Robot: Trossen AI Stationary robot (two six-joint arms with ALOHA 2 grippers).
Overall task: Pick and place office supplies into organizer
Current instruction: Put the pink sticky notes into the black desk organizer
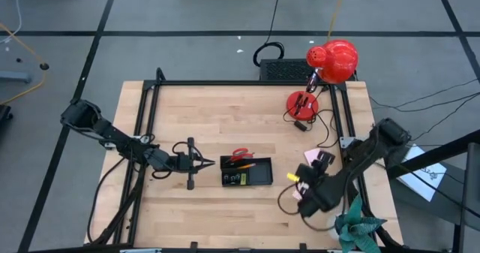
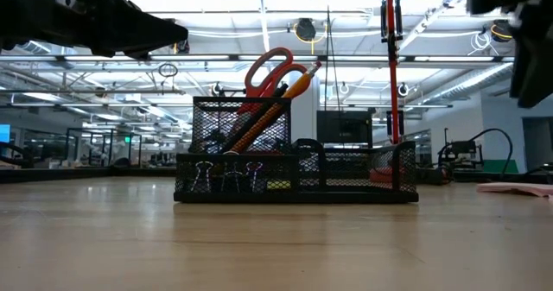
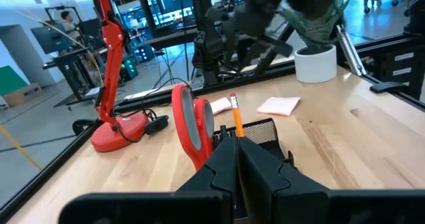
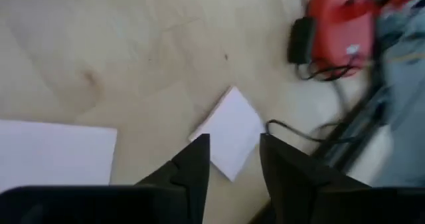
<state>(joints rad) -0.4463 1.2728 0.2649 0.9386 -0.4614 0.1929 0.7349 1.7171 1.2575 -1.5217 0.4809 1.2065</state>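
The black mesh organizer stands mid-table. The red-handled scissors, an orange pencil and a pen stand upright in its tall compartment. Binder clips and a yellow-green bit lie in its low compartments. My left gripper is shut and empty, level, just left of the organizer; its wrist view shows the scissors' handle and a pencil right ahead. My right gripper is open and hovers over a pale pink sticky-note pad, which lies flat on the table right of the organizer.
A red desk lamp stands at the far right, its base and cables close to the pad. A white pot with a green plant stands at the near right corner. A pale sheet lies beside the pad. A black frame borders the table.
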